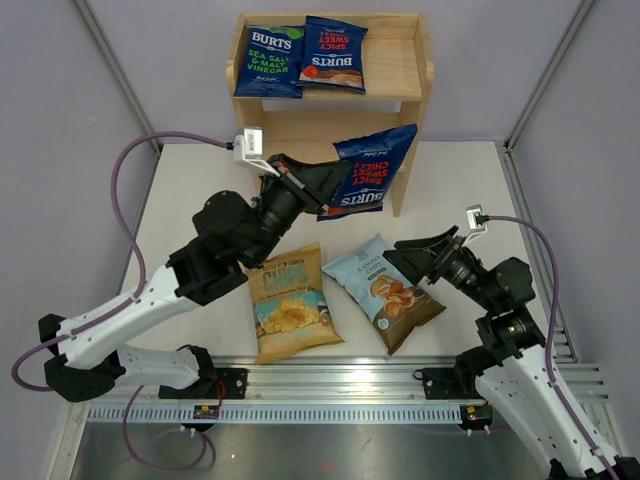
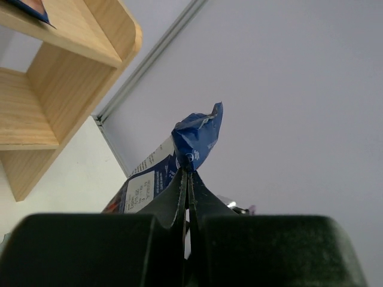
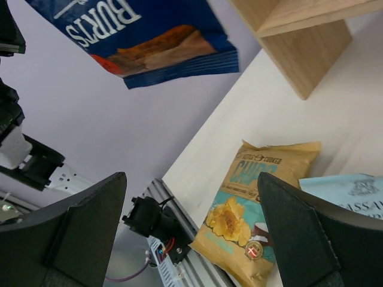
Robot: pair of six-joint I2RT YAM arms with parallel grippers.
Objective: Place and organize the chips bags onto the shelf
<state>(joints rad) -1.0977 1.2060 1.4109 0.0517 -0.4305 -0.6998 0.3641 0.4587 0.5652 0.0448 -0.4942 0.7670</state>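
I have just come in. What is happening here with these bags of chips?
The left claw is shut on one dark-blue bag, held in the air in front of the shelf. Two other blue bags lie on its top board. The yellow bag and the light-blue bag lie on the table. The right claw is open and empty near them.
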